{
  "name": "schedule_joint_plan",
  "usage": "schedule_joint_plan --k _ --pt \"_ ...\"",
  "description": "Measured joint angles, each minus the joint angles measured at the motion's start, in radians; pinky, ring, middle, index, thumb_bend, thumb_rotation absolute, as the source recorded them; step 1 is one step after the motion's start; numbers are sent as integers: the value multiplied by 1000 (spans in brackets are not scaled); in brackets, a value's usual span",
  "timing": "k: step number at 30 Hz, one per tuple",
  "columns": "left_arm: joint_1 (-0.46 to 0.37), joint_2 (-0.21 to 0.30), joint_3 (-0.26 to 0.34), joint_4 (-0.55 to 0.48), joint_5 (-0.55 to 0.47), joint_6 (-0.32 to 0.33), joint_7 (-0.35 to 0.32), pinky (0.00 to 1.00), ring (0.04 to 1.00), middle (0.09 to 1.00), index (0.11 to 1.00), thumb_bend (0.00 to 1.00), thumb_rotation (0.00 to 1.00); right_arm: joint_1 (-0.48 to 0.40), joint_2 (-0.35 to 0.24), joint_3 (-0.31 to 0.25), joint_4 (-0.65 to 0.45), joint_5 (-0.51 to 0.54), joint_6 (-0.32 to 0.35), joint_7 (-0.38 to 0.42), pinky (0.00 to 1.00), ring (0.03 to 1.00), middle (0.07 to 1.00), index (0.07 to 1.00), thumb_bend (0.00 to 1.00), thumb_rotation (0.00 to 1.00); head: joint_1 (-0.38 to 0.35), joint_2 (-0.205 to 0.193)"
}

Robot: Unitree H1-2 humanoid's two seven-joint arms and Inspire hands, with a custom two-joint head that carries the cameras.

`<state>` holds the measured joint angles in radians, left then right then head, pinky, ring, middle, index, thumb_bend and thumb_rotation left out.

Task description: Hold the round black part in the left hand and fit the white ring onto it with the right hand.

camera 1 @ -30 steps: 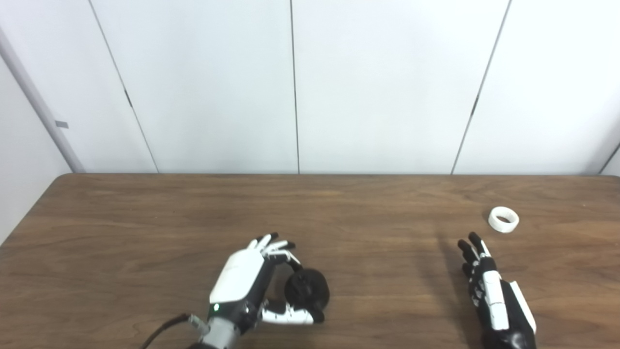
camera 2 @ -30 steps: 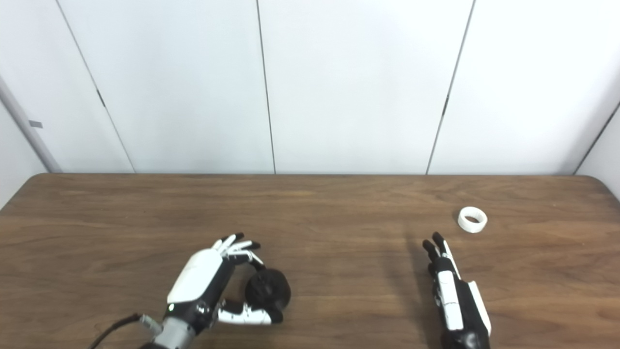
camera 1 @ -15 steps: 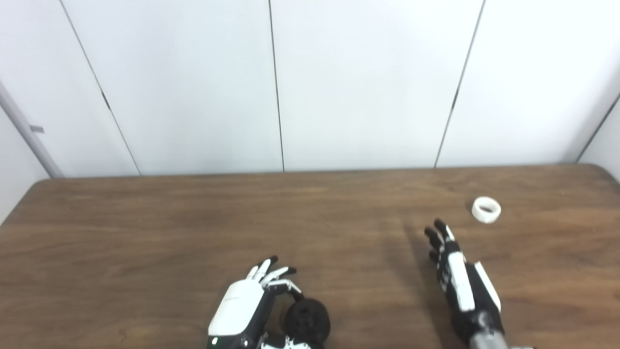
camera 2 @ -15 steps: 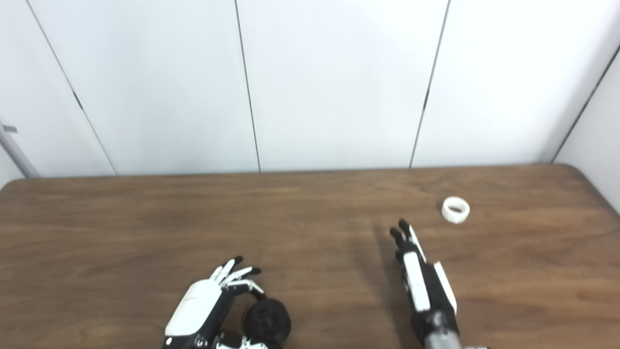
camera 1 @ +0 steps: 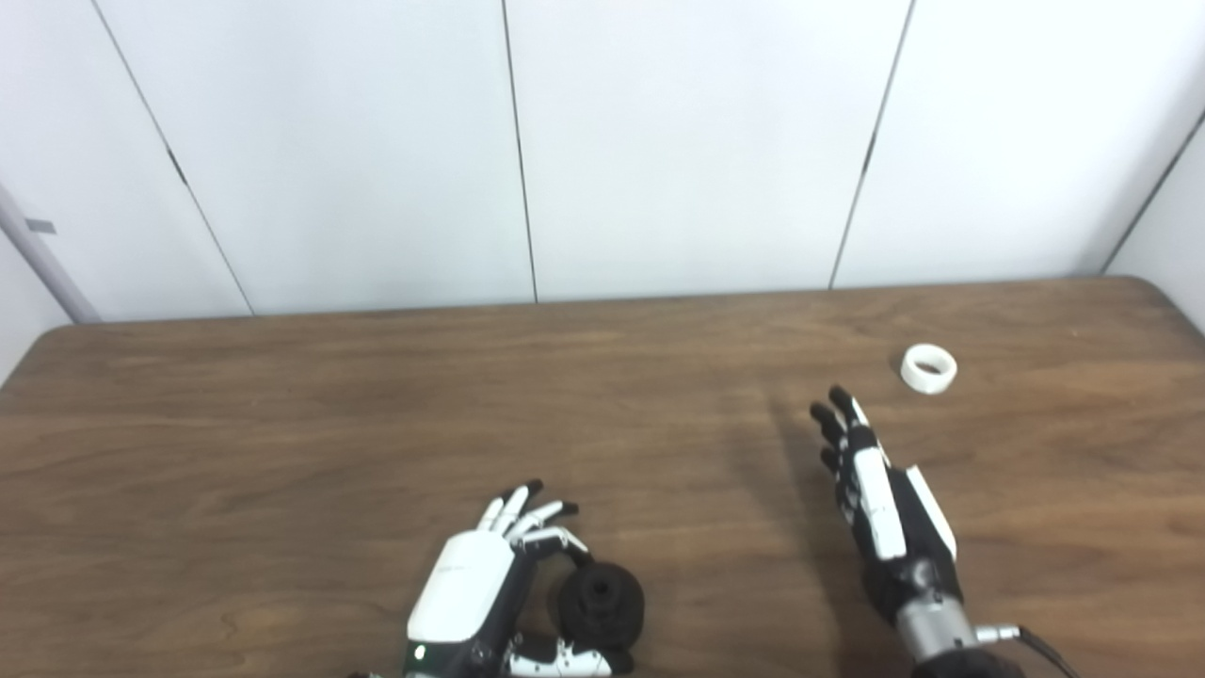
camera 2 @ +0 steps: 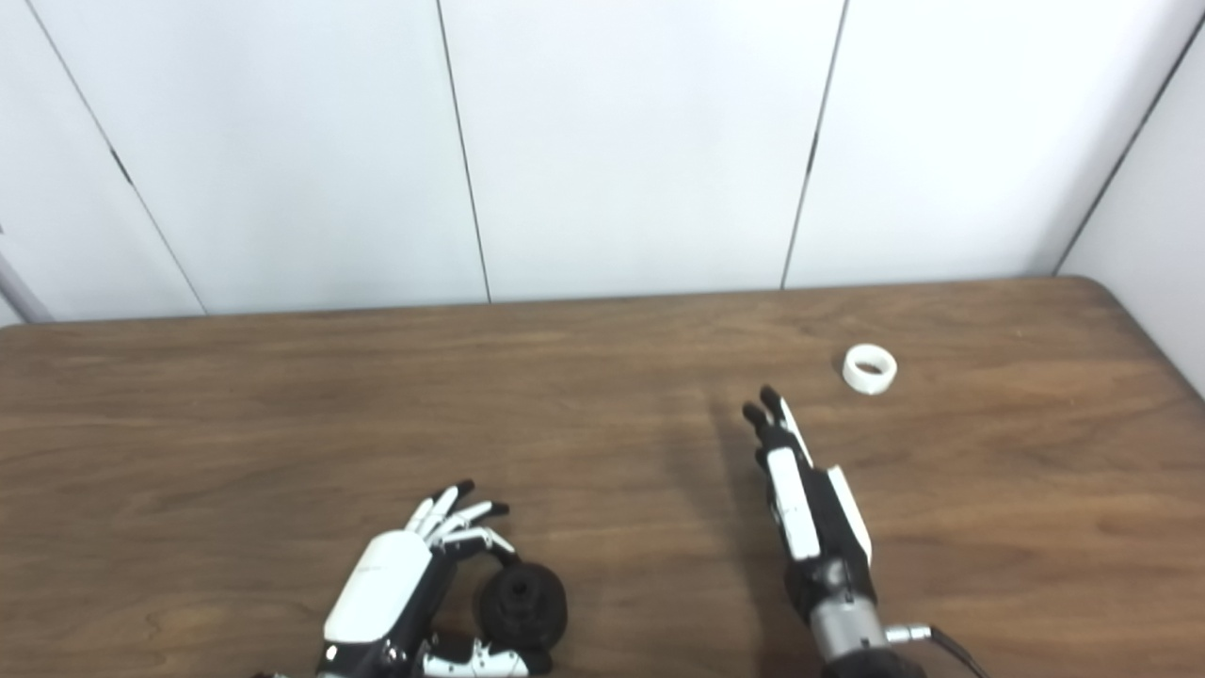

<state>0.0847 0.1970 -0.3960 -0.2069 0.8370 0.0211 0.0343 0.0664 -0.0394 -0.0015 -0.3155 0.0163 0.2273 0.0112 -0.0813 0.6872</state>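
Left eye view, read left to right. The left hand is seen at the near edge of the wooden worktop, with its fingers curled around the round black part; thumb and fingertips appear to bracket the part, which seems to rest on or just above the worktop. Whether the grasp is firm cannot be told, but the part is taken as held.

Further right, the right hand is extended flat over the worktop, fingers straight and apart, nothing held. The white ring lies on the worktop beyond and slightly to the right of the fingertips, near them but not touched.

Change noted against the frames of a second ago: the whole scene has shifted in the picture, so the head cameras are judged to have moved. Allowing for that, the right arm has shifted to the left, and the gap between its fingertips and the ring has not narrowed. The left hand's hold on the black part is unchanged.

Meaning for the task: the holding step is judged done; the reach for the ring is under way and the ring is not yet picked up. Fitting remains. A thin, light ring lying flat is judged likely to slide if nudged.
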Motion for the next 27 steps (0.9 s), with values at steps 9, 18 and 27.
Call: schedule_joint_plan --k 9,18,27 --pt "1 0 0 0 3 -2 -1 1000 980 860 486 520 54 -10 -15 -12 -7 -2 21 -1 1000 986 953 954 528 816 -38 18" --pt "2 8 9 -6 2 -2 -17 1000 974 852 486 521 53 -99 -64 -25 -52 -142 89 -41 915 909 895 886 573 436 -103 43" --pt "8 33 35 -11 -12 -38 -35 1000 959 841 485 522 52 -242 -169 -26 -63 -275 223 -28 893 902 893 881 607 395 -251 52"
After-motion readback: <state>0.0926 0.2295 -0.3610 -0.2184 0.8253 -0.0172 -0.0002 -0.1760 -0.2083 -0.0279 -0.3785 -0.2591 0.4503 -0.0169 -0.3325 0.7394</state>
